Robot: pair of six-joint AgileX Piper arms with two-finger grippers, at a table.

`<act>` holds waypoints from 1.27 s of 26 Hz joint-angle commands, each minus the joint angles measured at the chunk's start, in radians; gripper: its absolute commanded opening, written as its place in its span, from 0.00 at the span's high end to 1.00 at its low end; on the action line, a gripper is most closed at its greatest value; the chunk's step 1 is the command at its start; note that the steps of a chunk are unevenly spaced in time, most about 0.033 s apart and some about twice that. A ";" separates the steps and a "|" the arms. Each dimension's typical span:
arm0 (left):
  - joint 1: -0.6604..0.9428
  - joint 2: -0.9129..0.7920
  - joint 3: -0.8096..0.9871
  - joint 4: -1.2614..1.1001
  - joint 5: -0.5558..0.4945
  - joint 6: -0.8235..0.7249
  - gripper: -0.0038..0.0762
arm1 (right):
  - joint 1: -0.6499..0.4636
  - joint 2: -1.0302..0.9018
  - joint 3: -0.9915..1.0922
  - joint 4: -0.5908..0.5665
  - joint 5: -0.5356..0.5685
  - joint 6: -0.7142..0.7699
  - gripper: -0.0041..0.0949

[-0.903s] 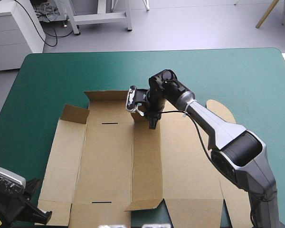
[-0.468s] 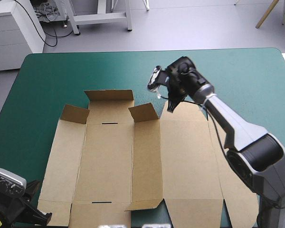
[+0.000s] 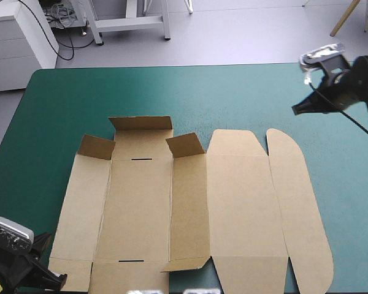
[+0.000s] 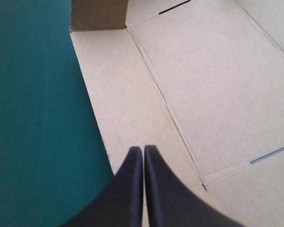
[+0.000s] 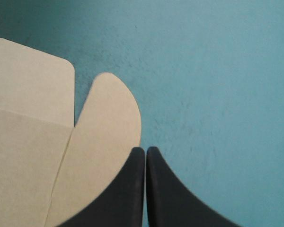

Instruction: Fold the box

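Your box (image 3: pixel 190 208) lies spread on the teal-green counter (image 3: pixel 80 92), nearly flat, with 3 small flaps (image 3: pixel 185 145) at its far side tilted up. Your left end effector (image 4: pixel 143 147) is closed on nothing, its black fingers (image 4: pixel 128 189) meeting over the box's near left edge. Your right end effector (image 5: pixel 145 148) is closed too and empty, raised over the counter's far right, the box's rounded flap (image 5: pixel 109 123) just beside its tips.

The box (image 3: pixel 190 208) lies on the table (image 3: pixel 80 92) toward its near side, the left gripper (image 4: pixel 143 149) over its near left corner, the right gripper (image 5: pixel 145 150) beside its far right corner.
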 commanded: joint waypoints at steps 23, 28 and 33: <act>0.001 0.069 -0.024 0.008 0.011 -0.166 0.96 | -0.190 -0.990 0.963 0.154 -0.079 0.101 0.98; 0.001 0.125 -0.024 0.015 0.025 -0.166 0.96 | -0.190 -1.098 1.033 0.231 -0.133 0.101 0.98; 0.001 0.252 -0.038 0.008 0.051 -0.234 0.96 | -0.186 -1.098 1.077 0.227 -0.145 0.099 0.98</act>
